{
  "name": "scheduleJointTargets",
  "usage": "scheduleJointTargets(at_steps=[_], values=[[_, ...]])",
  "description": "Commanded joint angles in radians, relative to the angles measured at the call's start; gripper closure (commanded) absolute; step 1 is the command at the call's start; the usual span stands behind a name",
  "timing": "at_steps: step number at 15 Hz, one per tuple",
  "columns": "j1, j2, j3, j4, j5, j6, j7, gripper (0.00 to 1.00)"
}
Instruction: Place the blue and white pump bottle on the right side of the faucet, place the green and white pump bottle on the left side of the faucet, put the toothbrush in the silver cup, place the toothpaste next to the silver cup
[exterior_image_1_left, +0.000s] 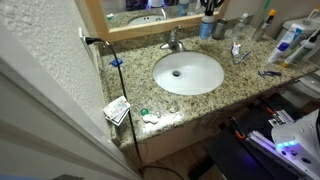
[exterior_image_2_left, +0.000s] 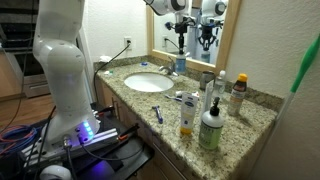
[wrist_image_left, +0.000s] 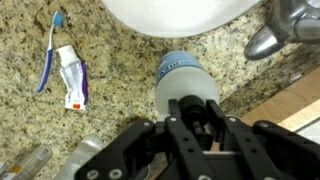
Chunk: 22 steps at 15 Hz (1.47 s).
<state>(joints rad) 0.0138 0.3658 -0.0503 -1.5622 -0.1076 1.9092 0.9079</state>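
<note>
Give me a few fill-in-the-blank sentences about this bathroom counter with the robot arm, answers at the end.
1. In the wrist view the gripper is at the ___ and white pump bottle.
2. The faucet stands at the rim of a round ___ sink.
3. In an exterior view the bottle nearest the camera has a ___ body.
4. In the wrist view the toothpaste lies ___ on the counter, not upright.

Missing words: blue; white; green; flat.

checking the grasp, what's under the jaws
The blue and white pump bottle, seen top-down, with granite counter around it and the faucet beside it. The jaws hide its near part, and its base cannot be seen.
</note>
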Motion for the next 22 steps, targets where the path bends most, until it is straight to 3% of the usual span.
scheduleJointTargets(at_steps=[1,2,4,5,10,17,19,22], values=[[0.005,0.109,-0.015,0.140,0.067,-0.057,0.045,0.92],[0.015,0.062,-0.017,0.052,0.040,-0.006,0.027,0.69],[0.015,0.100,-0.021,0.094,0.055,-0.012,0.038,0.69],[0.022,0.110,-0.027,0.102,0.044,0.005,0.060,0.92],[0.039,0.211,-0.020,0.165,0.088,0.081,0.165,0.92],[0.038,0.243,-0.034,0.177,0.101,0.161,0.230,0.92],[0.042,0.239,-0.046,0.171,0.082,0.126,0.228,0.43],[0.034,0.212,-0.041,0.167,0.098,0.100,0.203,0.34]])
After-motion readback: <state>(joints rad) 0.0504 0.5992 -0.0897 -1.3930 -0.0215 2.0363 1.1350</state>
